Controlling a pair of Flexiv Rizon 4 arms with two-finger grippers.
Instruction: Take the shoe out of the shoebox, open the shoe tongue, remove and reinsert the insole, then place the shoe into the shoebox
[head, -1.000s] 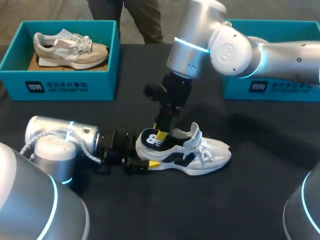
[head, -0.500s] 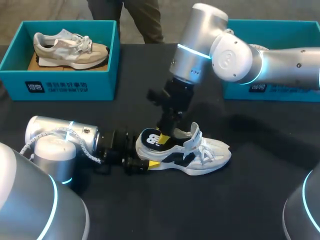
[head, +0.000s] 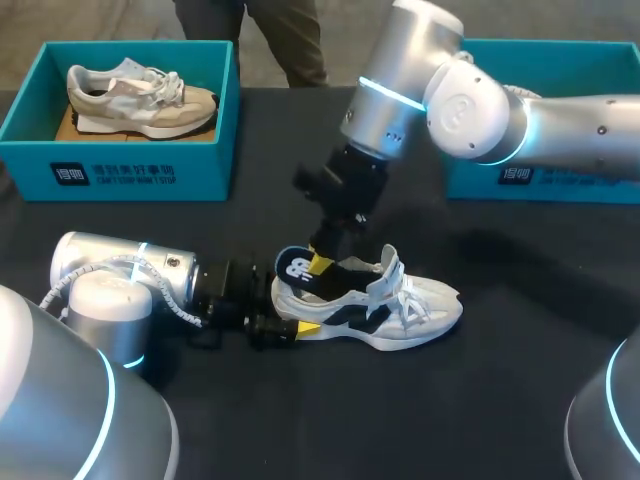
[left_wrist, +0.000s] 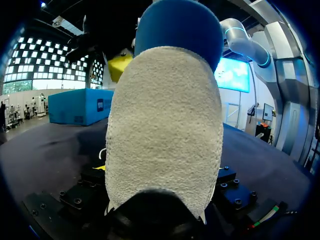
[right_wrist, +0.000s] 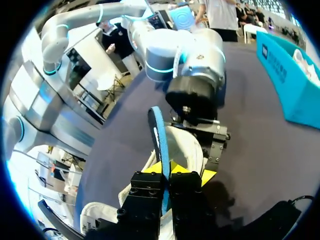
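Two sneakers and two boxes are in view. A white-and-black lace-up sneaker (head: 400, 305) stands on the black table (head: 500, 400), well apart from both boxes. A beige-and-white sneaker (head: 140, 98) sits inside the teal cardboard shoebox at far left (head: 130, 172), and a second teal shoebox (head: 480, 185) stands at far right; each box front bears small white lettering. The left gripper (head: 298, 312) is clamped on the table sneaker's heel. The right gripper (head: 320, 265), coming from above, pinches the single dark blue insole with a white mark (head: 295, 268), whose heel end stands up out of the shoe opening.

Shoebox (head: 115, 172) print too small to read
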